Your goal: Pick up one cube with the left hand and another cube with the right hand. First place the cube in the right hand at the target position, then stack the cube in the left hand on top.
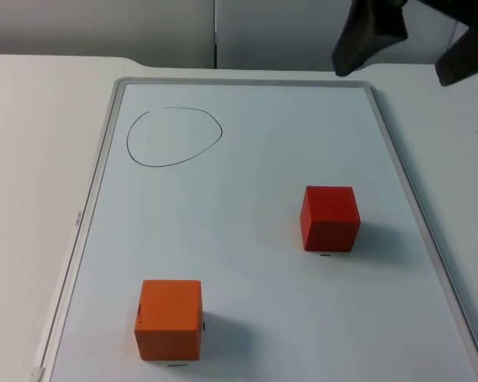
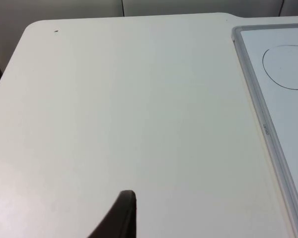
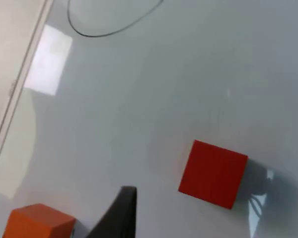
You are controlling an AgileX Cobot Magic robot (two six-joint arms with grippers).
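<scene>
Whiteboard (image 1: 247, 151): red cube (image 1: 330, 219) below right jaws (image 1: 410, 44)

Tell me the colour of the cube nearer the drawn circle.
Red cube; the top view shows it best.

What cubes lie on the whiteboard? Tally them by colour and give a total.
Red cube: 1
Orange cube: 1
Total: 2 cubes, both resting on the whiteboard, outside the drawn circle.

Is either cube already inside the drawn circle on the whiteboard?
No, the red cube and the orange cube both sit on the whiteboard well apart from the drawn circle.
</scene>
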